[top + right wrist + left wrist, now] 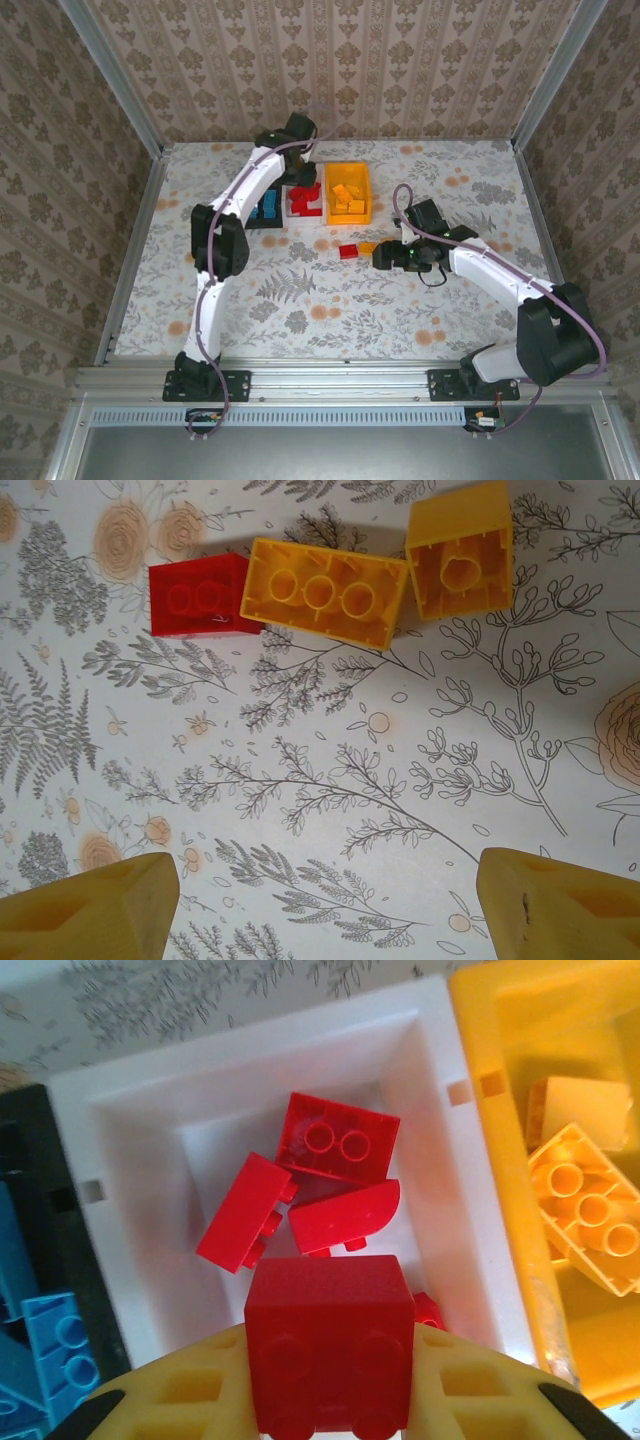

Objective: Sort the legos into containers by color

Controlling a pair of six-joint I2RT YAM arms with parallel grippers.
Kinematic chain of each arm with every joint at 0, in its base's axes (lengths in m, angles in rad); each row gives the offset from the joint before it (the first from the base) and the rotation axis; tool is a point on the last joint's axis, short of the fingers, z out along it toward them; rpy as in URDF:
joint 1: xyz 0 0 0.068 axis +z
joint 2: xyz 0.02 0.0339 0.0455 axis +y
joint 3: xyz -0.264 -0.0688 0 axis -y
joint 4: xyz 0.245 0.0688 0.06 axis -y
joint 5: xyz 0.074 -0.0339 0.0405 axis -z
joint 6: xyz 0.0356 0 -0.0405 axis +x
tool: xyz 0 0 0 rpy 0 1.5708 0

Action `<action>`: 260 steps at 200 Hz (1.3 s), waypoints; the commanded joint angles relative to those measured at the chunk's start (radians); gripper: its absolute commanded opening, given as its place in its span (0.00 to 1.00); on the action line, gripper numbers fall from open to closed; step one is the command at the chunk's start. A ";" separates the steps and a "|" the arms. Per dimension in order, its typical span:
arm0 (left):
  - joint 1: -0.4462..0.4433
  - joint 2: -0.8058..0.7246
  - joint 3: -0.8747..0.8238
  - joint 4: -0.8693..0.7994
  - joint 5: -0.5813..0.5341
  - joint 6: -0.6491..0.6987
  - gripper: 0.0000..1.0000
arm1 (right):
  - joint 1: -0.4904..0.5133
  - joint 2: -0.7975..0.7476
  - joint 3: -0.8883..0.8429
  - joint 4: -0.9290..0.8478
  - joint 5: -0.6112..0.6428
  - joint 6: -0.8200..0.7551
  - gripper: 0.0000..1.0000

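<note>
Red plastic brick (pixel 330 1345) is clamped between the left fingers (pixel 470 1390), which press against its two sides. Directly beyond the fingertips sits the white rectangular plastic bin (pixel 440 1160), with loose red bricks (pixel 335 1140) on its floor. Left of the fingers is the black plastic bin (pixel 30 1160) holding blue bricks (pixel 55 1340). Right of them is the orange-yellow plastic bin (pixel 480 1020) holding orange-yellow bricks (pixel 585 1210). The three bins stand wall to wall.

The right fingers (pixel 90 910) stand apart, gripping nothing, above the floral-patterned surface (pixel 330 810). Ahead of their tips three pieces lie in a row. A small red brick (pixel 200 595) touches a long orange-yellow brick (pixel 325 590), which lies hollow side up. A short orange-yellow brick (pixel 460 550) lies just beside that. Bare surface separates the fingertips from this row.

The overhead view adds the boundaries: aluminium rails (pixel 135 250) edge the surface, and wallpapered walls (pixel 340 70) enclose it. Wide bare areas remain on both outer sides of the arms.
</note>
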 commanded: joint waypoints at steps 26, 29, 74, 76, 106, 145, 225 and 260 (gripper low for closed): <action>0.013 0.052 0.047 -0.050 0.026 0.011 0.24 | -0.015 0.046 -0.007 0.012 -0.025 -0.017 0.80; 0.014 0.056 0.046 -0.050 0.026 0.010 0.24 | -0.017 0.050 -0.007 0.014 -0.026 -0.016 0.80; 0.020 0.063 0.023 -0.041 0.027 0.000 0.37 | -0.033 0.075 -0.004 0.020 -0.047 -0.011 0.79; 0.020 0.063 0.023 -0.040 0.027 0.000 0.37 | -0.033 0.074 -0.002 0.020 -0.048 -0.011 0.79; 0.021 0.053 0.010 -0.032 0.033 0.002 0.41 | -0.037 0.077 -0.003 0.019 -0.049 -0.010 0.79; 0.028 0.010 -0.051 0.012 0.050 0.000 0.51 | -0.038 0.072 0.008 0.001 -0.051 -0.010 0.79; 0.026 -0.181 -0.248 0.128 0.096 0.006 0.63 | -0.038 0.033 0.017 -0.033 -0.044 0.000 0.79; 0.023 -0.318 -0.390 0.191 0.128 0.015 0.68 | -0.038 0.019 0.022 -0.035 -0.054 0.017 0.79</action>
